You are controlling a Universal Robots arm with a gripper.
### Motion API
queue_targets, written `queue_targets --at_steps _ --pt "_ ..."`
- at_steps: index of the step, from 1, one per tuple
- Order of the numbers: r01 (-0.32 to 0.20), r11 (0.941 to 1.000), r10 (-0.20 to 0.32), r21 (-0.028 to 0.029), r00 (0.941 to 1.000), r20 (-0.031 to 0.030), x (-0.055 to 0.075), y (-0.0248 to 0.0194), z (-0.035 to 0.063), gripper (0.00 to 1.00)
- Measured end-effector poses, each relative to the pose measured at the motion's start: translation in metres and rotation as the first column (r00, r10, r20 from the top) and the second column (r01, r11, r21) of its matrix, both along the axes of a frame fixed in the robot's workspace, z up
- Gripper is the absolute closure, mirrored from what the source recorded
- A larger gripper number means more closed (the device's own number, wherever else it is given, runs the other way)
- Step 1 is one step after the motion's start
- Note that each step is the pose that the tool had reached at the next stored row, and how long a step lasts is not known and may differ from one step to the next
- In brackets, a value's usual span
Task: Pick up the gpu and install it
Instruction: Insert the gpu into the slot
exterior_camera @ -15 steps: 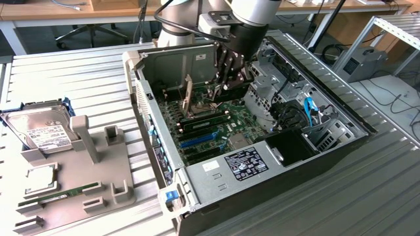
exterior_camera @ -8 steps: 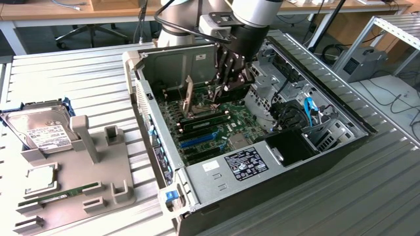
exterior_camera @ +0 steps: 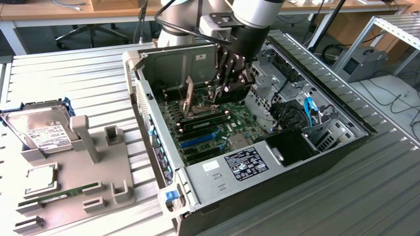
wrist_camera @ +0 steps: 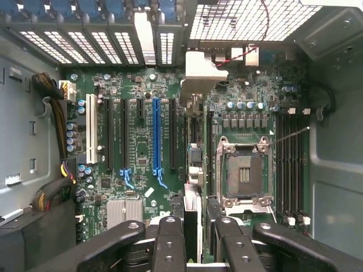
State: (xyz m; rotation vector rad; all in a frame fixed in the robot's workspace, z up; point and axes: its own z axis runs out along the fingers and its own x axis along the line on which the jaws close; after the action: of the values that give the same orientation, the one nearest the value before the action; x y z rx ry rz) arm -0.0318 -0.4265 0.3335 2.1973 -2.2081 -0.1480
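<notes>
Working inside the open case (exterior_camera: 262, 162), lying on its side on the table. Hovering over the board (wrist_camera: 142, 153), well above its slots and not yet touching it. Reaching in with the gripper (exterior_camera: 229, 81) (wrist_camera: 193, 226), pinching narrowly on the gpu (wrist_camera: 193, 136). Carrying that gpu edge-on, hanging upright between the fingers, bracket end pointing toward the case's rear wall. Sitting at the install step by the look of it: picked up, not yet seated. Calling for lining the card edge along its slot, possibly the blue slot (wrist_camera: 156, 136), squaring the bracket to the rear opening, and pressing straight without tilting.
</notes>
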Motion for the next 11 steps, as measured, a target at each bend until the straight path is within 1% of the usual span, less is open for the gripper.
queue_targets --at_steps 11 --pt "0.000 1.0000 0.000 0.0000 1.0000 0.0000 -0.0005 -0.0026 -0.0004 0.74"
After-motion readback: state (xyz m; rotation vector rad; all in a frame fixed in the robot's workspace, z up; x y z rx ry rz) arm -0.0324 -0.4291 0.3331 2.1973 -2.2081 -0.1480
